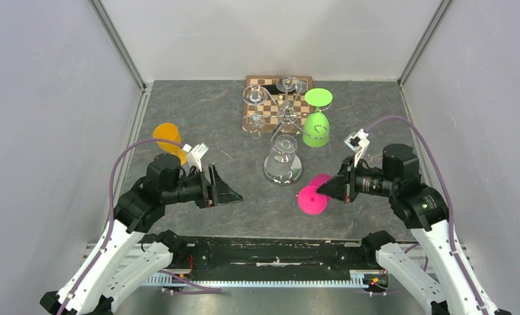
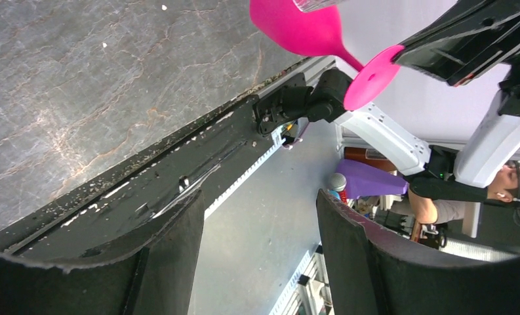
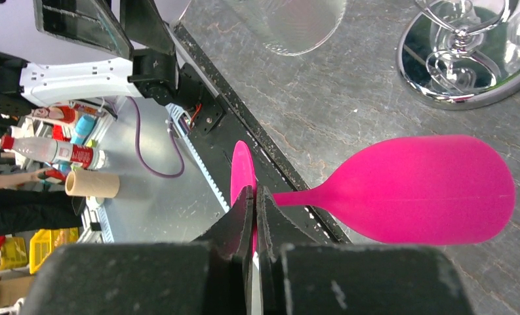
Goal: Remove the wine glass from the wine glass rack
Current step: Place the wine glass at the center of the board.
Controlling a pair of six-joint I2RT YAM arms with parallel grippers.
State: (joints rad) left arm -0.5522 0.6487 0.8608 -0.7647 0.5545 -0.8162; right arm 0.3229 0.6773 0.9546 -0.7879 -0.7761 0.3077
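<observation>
Glass first: the pink wine glass point(image 3: 414, 190) hangs upside down near the rack point(image 3: 440, 98), clear of it, its foot pinched edge-on in the right gripper point(image 3: 254, 197). The left gripper point(image 2: 260, 262) sits spread, empty. Removal looks done; next, lower it gently onto the table point(image 1: 244, 216) and release.

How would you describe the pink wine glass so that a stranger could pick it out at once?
Find the silver wine glass rack mid-table. Just in front of its mirrored base, toward the right arm, the right gripper pinches the pink wine glass by its foot. It alone is pink, unlike the green glass, the orange glass and the clear ones.
</observation>
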